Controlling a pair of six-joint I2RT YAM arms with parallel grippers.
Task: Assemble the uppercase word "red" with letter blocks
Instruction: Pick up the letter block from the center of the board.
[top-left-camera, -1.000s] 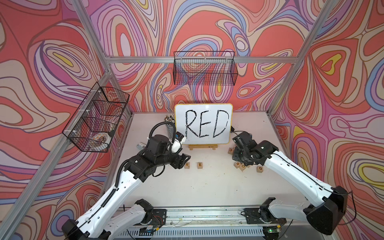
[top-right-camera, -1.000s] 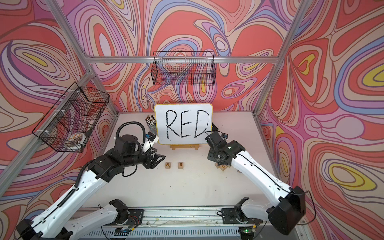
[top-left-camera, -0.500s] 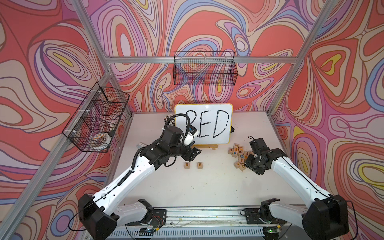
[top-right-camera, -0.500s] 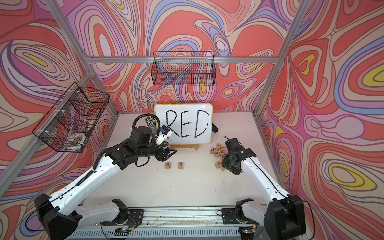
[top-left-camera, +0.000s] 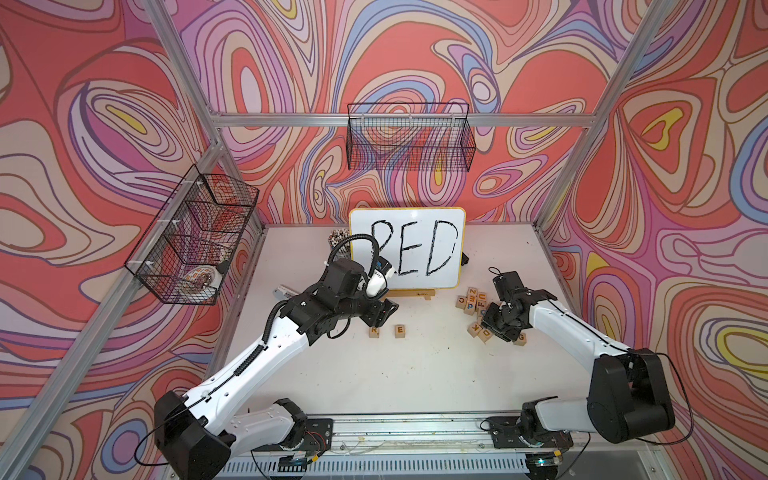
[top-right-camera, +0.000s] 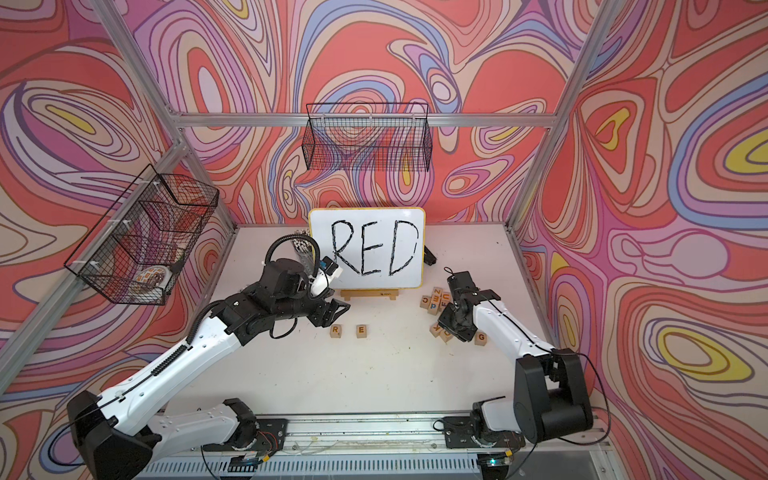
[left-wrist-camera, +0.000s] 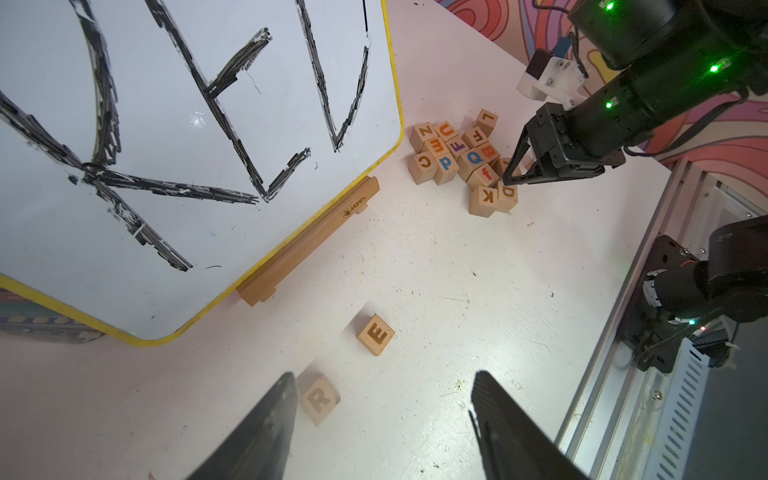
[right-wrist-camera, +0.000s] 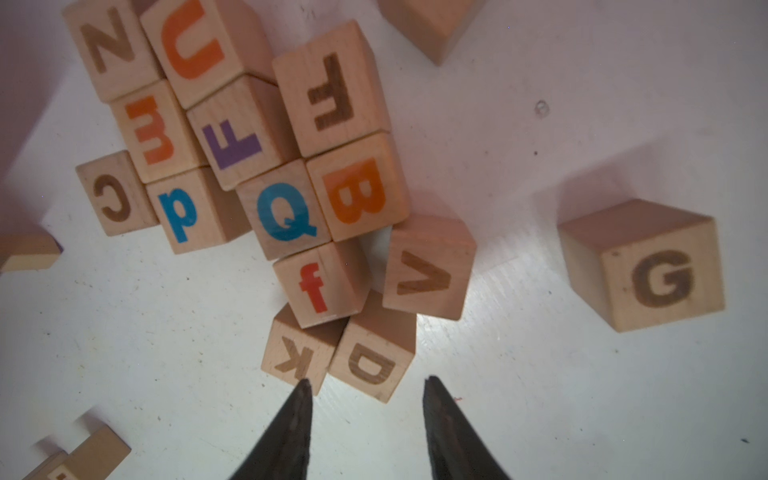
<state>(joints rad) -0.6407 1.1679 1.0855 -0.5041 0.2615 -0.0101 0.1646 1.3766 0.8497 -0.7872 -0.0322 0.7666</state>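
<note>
Changes over the last second:
- The left arm has been stretched out toward the whiteboard (top-left-camera: 415, 282). The left gripper (left-wrist-camera: 382, 374) is now parked just behind R (left-wrist-camera: 319, 399), fingers spread, nothing held. R sits just beside one finger, inside the gap.
- The right arm has been pulled off the far side of the pile (top-left-camera: 471, 301) and brought round to its near edge. The right gripper (right-wrist-camera: 368, 379) is spread wide and empty, with D (right-wrist-camera: 372, 365) just ahead of the gap and not yet between the fingers.

Block positions:
- R and E (left-wrist-camera: 375, 333) are laid in a row in front of the whiteboard, R to the left, a small gap between them. This is seen in both top views.
- D is at the pile's near edge, pressed against K (right-wrist-camera: 297, 359). f (right-wrist-camera: 316, 286) overlaps both in the right wrist view; whether it rests on them cannot be told.

Judgement:
- Two of three letters are judged placed; only D is left.
- The right side looks lined up for the D pick.
- K is close enough that it may be clipped or dragged by a finger.
- The slot to the right of E is free for D.
</note>
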